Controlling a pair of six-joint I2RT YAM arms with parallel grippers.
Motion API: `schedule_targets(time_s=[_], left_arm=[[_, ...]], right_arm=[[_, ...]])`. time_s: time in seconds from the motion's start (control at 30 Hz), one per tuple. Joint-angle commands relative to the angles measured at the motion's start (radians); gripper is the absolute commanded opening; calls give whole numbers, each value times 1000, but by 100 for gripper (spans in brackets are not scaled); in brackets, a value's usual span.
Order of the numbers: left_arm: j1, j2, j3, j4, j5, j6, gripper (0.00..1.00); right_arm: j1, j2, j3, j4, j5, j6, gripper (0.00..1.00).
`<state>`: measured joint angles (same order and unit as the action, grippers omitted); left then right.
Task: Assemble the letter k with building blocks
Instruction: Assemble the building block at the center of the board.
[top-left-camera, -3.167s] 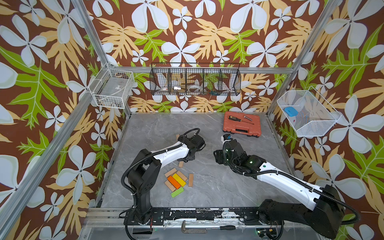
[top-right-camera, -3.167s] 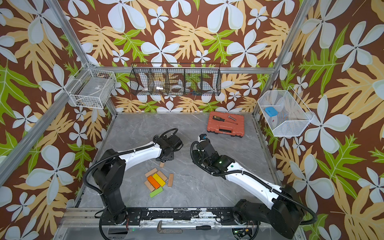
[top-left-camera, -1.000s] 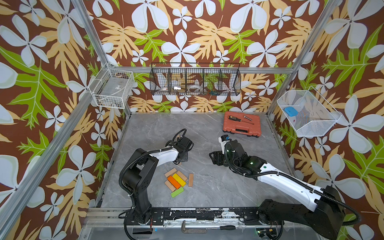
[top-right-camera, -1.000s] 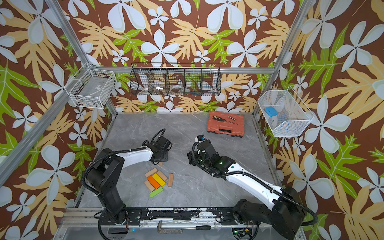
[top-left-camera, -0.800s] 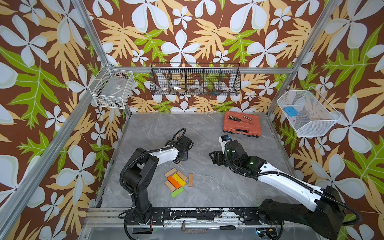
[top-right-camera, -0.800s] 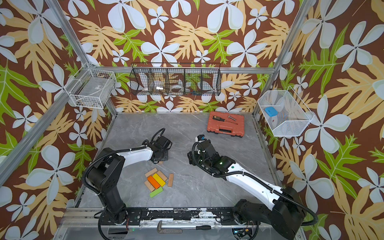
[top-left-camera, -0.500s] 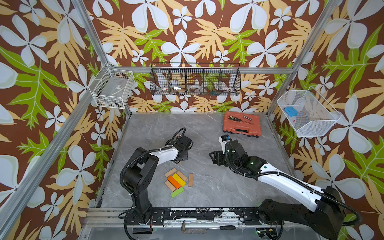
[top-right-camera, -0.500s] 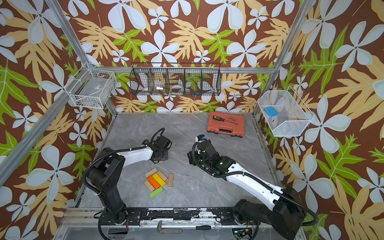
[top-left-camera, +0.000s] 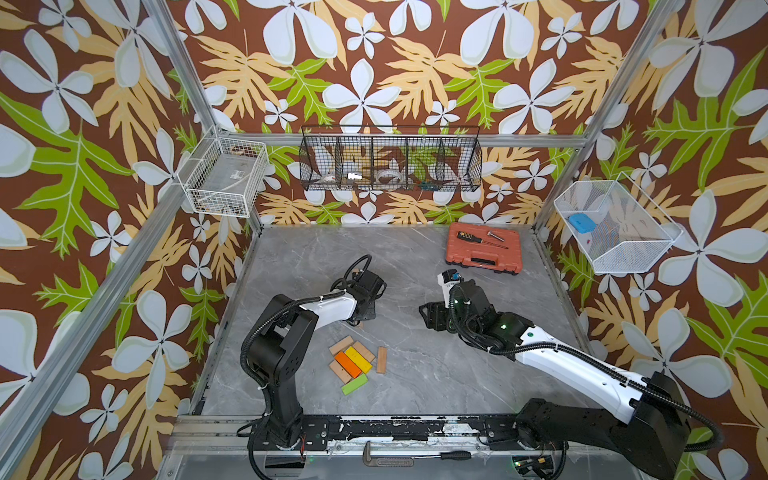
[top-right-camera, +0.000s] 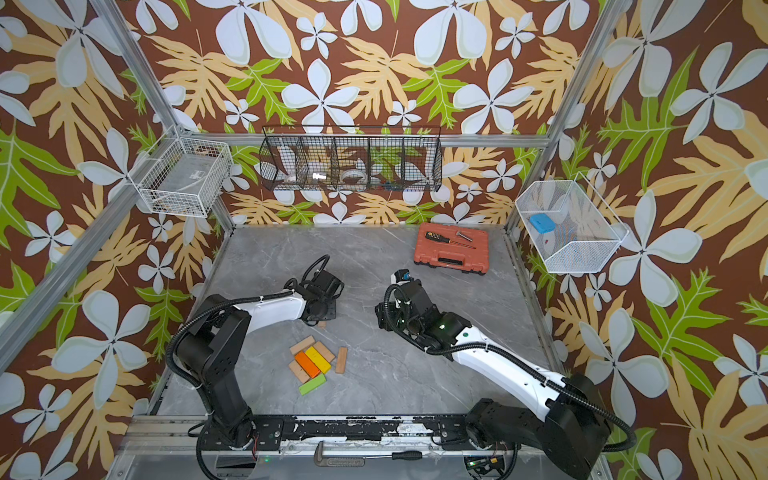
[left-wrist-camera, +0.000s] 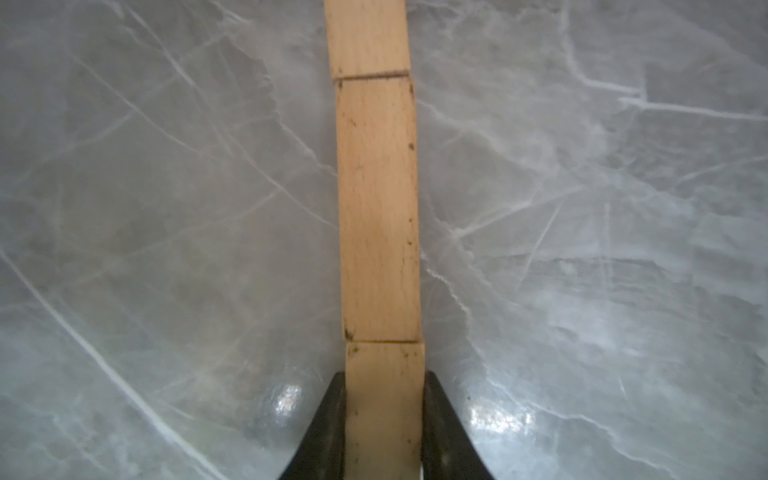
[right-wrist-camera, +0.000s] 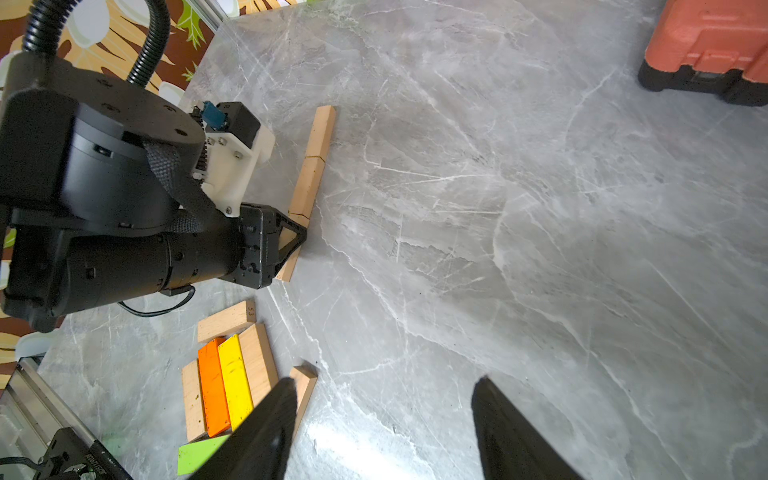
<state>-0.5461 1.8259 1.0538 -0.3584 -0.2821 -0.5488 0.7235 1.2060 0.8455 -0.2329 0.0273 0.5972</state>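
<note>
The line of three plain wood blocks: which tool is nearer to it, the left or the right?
Left. The left tool is shut on the end block of the line; the right tool is open, empty, and clearly apart from it.

Three planks run end to end left of the table centre. Loose cluster before them, nearer the front edge. Tool case in the far-right corner.

The stone bench is grey with white veining. The flat rectangular wooden planks are plain pale tan, save one orange plank, one yellow plank, one green plank.
</note>
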Motion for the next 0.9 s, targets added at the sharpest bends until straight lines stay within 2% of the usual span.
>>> schedule_targets(time_s=[0.0,0.2,0.37,0.5,0.6,0.73,0.87], left_arm=[[5,15,-11,-85,27,-10,28],[6,-7,-8,-91,44,-11,33],[5,-44,7,-109,44,-8,42],[5,-92,24,-138,45,-5,45],[6,-187,27,-157,47,-2,45],[6,-395,31,-189,38,32,49],[7,-590,40,-255,-8,91,51]], right_arm=[[1,-5,0,-3,11,5,69],[1,-6,-6,-2,13,7,69],[0,-8,-8,0,13,10,69],[1,-11,-7,-1,13,12,69],[1,-9,-6,-5,10,18,69],[14,-8,1,-33,21,72,65],[137,21,29,-73,93,130,65]])
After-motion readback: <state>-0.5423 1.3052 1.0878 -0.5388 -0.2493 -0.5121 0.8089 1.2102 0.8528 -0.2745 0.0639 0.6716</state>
